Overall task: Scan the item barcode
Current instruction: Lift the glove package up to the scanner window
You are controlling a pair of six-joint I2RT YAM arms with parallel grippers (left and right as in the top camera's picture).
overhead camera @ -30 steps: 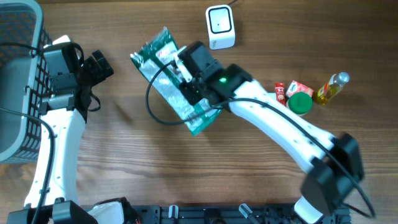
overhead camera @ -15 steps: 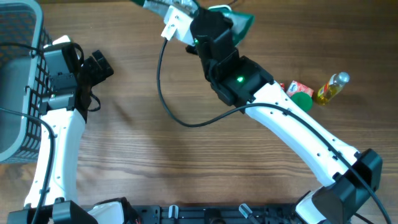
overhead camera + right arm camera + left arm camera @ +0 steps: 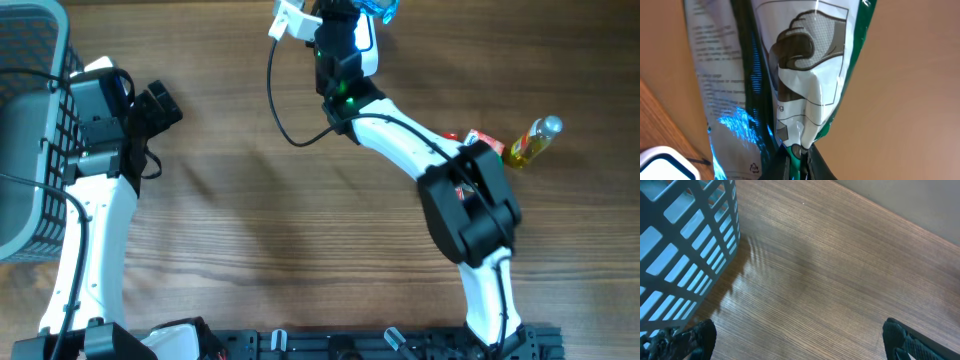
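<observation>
The item is a green and silver foil bag (image 3: 790, 75), and it fills the right wrist view, hanging upright. My right gripper (image 3: 799, 159) is shut on the bag's bottom edge. In the overhead view only a blue-green corner of the bag (image 3: 384, 8) shows at the top edge, above the right arm. The white barcode scanner (image 3: 657, 162) sits just below and left of the bag; overhead, the scanner (image 3: 368, 48) is mostly covered by the arm. Over bare wood at the left, my left gripper (image 3: 800, 342) is open and holds nothing.
A grey mesh basket (image 3: 30, 120) stands at the far left, close beside the left arm; the basket (image 3: 685, 240) also fills the left of the left wrist view. A red carton (image 3: 482, 141) and a small yellow bottle (image 3: 532, 140) lie at the right.
The right arm lifted the bag off the table and swung it to the far edge, above the scanner. The left arm stayed still.
</observation>
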